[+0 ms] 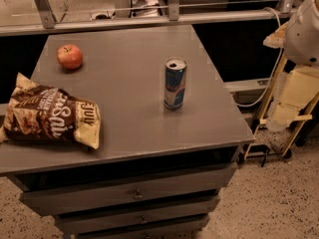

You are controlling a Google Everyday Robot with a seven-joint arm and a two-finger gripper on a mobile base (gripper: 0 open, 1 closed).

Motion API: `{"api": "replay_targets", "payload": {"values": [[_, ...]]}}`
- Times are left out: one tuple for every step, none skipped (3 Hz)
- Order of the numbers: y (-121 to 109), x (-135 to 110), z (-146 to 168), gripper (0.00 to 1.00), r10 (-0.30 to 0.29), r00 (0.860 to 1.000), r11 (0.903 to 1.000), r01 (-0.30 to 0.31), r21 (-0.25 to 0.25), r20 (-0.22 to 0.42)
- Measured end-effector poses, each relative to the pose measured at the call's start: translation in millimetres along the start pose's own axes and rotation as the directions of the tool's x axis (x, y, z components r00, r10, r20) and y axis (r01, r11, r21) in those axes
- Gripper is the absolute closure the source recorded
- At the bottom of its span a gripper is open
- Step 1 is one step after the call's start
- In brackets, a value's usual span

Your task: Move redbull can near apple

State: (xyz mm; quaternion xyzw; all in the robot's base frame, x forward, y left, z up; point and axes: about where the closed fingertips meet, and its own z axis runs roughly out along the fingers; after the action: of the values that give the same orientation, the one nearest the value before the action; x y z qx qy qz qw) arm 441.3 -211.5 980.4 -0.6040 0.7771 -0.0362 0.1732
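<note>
The redbull can stands upright on the grey table, right of its middle, with its silver top open. The apple lies at the table's far left, well apart from the can. My gripper hangs off the table's right side, below the white arm section. It is well to the right of the can, beyond the table edge, and holds nothing.
A brown chip bag lies at the table's front left, between the apple and the front edge. Drawers run below the tabletop. A metal rail runs behind the table. A yellow frame stands on the floor at right.
</note>
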Motion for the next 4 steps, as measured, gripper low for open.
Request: {"api": "replay_targets", "payload": {"values": [[-13.3, -28.8, 23.9, 0.00, -0.011, 0.995, 0.9999, 0.012, -0.008, 0.096], [-33.3, -82.1, 62.5, 0.00, -0.018, 0.963, 0.9996, 0.023, -0.018, 0.267], [-53.6, -134.7, 90.7, 0.00, -0.019, 0.902, 0.9996, 0.025, -0.010, 0.431], [-66.2, -165.9, 103.2, 0.00, -0.011, 0.843, 0.9997, 0.021, -0.013, 0.538]]}}
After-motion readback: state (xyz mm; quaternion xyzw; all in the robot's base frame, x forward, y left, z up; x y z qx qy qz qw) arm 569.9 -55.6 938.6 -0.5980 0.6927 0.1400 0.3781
